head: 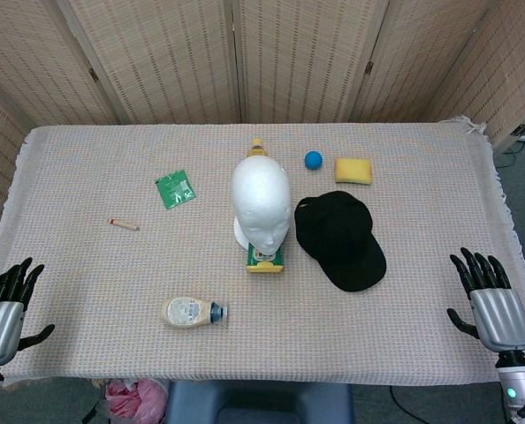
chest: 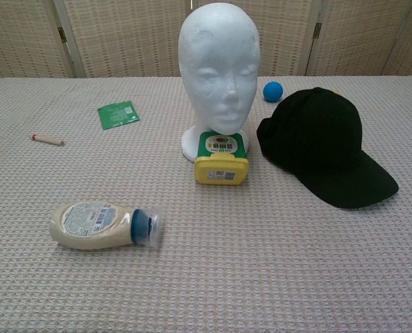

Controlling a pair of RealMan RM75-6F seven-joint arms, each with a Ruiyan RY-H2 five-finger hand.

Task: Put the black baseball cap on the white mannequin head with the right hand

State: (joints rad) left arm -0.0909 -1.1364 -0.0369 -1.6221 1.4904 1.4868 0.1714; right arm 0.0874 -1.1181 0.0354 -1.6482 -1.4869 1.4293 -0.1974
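The black baseball cap (head: 339, 237) (chest: 324, 143) lies flat on the table, just right of the white mannequin head (head: 261, 203) (chest: 218, 68), brim toward the front right. The mannequin head stands upright on its base at the table's middle, bare. My right hand (head: 490, 299) hovers at the front right edge, fingers spread, holding nothing, well right of the cap. At the front left corner my left hand (head: 4, 305) is also spread and empty. Neither hand shows in the chest view.
A yellow-lidded green jar (head: 265, 258) (chest: 221, 159) lies right in front of the mannequin base. A mayonnaise bottle (head: 192, 311) (chest: 103, 225) lies front left. A blue ball (head: 313, 160), yellow sponge (head: 353, 170), green packet (head: 175, 188) and small stick (head: 123, 224) are scattered further back.
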